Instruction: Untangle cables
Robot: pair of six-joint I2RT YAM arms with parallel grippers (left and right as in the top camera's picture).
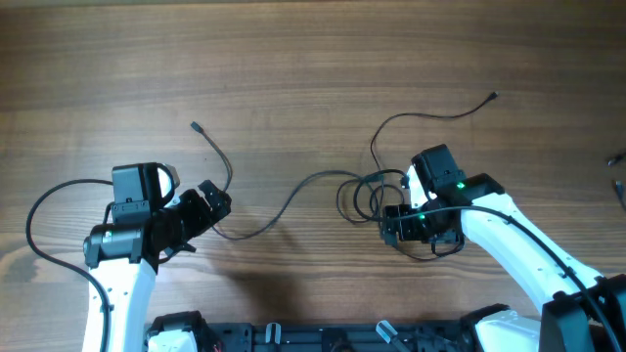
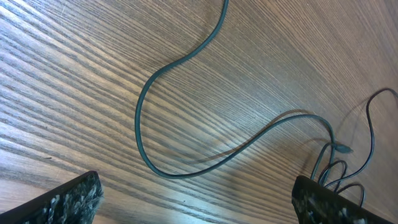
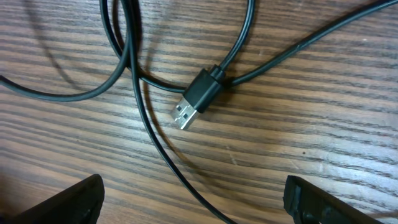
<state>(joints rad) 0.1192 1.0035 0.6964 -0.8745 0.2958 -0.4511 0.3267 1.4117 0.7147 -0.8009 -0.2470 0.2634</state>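
So, right hand (image 3: 198, 204) is released, cables (image 3: 292, 50) and their USB plug (image 3: 198, 98) lying on the counter (image 3: 311, 143) just ahead of it; left hand (image 2: 198, 200) released too.

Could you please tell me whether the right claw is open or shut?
Open: the right claw shows fingertips wide apart, gripping nothing.

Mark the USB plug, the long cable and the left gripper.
USB plug (image 3: 198, 99): right wrist view, black housing.
long cable (image 2: 138, 118): left wrist view, left bend of its curve.
left gripper (image 1: 217, 198): overhead view, between the fingertips.
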